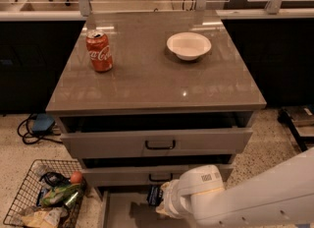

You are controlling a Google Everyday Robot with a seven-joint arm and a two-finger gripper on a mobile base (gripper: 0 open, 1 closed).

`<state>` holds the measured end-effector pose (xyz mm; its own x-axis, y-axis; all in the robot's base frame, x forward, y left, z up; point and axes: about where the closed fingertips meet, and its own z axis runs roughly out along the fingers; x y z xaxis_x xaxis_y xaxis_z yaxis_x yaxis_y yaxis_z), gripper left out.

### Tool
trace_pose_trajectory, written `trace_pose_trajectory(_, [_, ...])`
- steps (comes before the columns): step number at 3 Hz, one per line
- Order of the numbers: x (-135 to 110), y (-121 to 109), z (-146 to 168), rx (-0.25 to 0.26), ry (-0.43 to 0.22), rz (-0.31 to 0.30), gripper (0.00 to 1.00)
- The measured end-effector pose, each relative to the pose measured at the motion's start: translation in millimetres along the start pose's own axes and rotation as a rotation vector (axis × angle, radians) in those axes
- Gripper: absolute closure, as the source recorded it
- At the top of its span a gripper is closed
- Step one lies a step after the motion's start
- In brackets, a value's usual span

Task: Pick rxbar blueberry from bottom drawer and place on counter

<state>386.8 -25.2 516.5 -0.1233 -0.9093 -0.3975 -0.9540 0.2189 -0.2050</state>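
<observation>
The gripper hangs low over the open bottom drawer, with the rxbar blueberry upright at its tip; it is clamped there. Above, the table carries a cola can and a white bowl.

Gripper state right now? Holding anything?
Gripper: low over the bottom drawer, right at the rxbar blueberry; closed and holding it.
</observation>
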Motion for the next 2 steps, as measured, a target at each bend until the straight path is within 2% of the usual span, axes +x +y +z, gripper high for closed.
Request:
trace_pose_trajectory(1, [-16.6, -13.7, -38.5, 0.083, 0.012, -0.020, 1.00])
trace_pose_trajectory(2, [-23.2, -22.2, -56.9, 0.126, 0.005, -0.026, 1.00])
